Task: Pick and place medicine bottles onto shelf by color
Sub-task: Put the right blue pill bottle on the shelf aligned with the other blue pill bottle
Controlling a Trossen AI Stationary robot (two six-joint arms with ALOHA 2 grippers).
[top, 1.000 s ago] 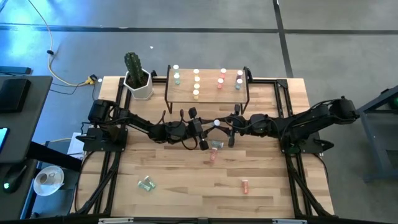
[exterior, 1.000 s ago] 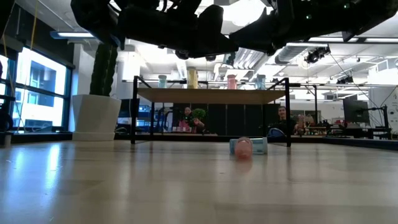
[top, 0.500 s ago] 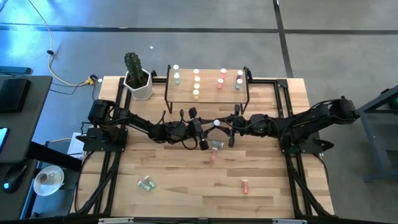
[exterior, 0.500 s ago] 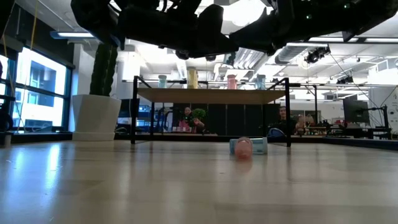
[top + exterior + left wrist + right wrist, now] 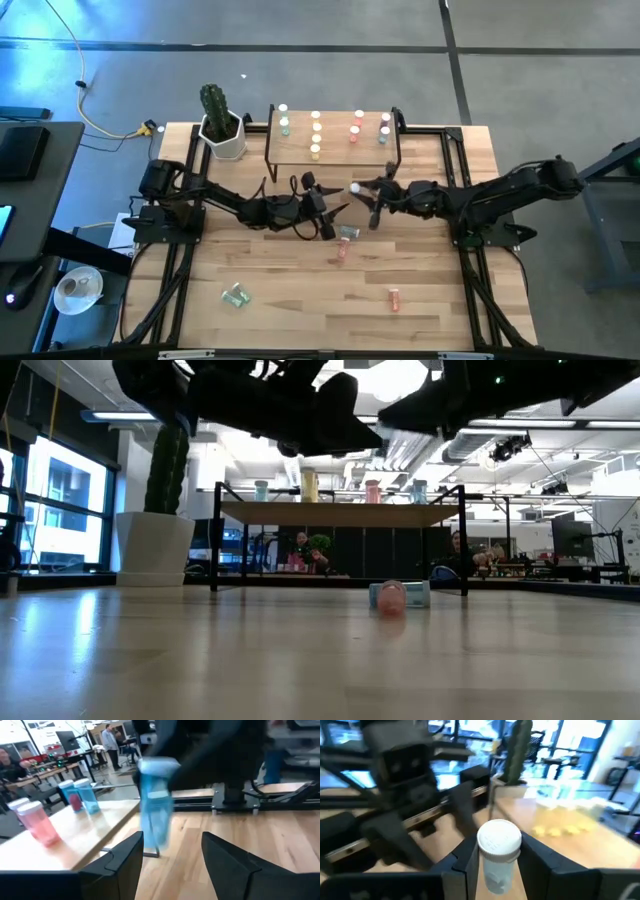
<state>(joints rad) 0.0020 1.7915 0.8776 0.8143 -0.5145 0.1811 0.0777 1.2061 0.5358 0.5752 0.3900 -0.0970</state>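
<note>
**Pale blue bottle passed to the right claw**

Since the earlier frame, the left claw point(image 5: 338, 207) has been spread open and the two claws, which met in front of the shelf, have been drawn slightly apart. The pale blue bottle point(image 5: 498, 856) is now gripped upright between the fingers of the right claw point(image 5: 362, 190), its white cap standing above the fingertips. In the left wrist view the same bottle point(image 5: 155, 805) is seen ahead of the left claw's parted fingers point(image 5: 125, 865), clear of them and no longer touched.

Both claws are held above the table point(image 5: 300, 310), just in front of the shelf point(image 5: 335, 150), near its middle. On the shelf, standing bottles are grouped by colour: two green ones point(image 5: 284, 126) at the left end, yellow ones point(image 5: 316, 139), pink ones point(image 5: 357, 130) and pale blue ones point(image 5: 385, 131) at the right end.

Five bottles lie on the table: a pale one point(image 5: 349, 232) and a pink one point(image 5: 342, 250) just below the claws, two green ones point(image 5: 237, 295) towards the front left, and another pink one point(image 5: 394, 299) towards the front right. A cactus in a white pot point(image 5: 221, 125) stands left of the shelf.
</note>
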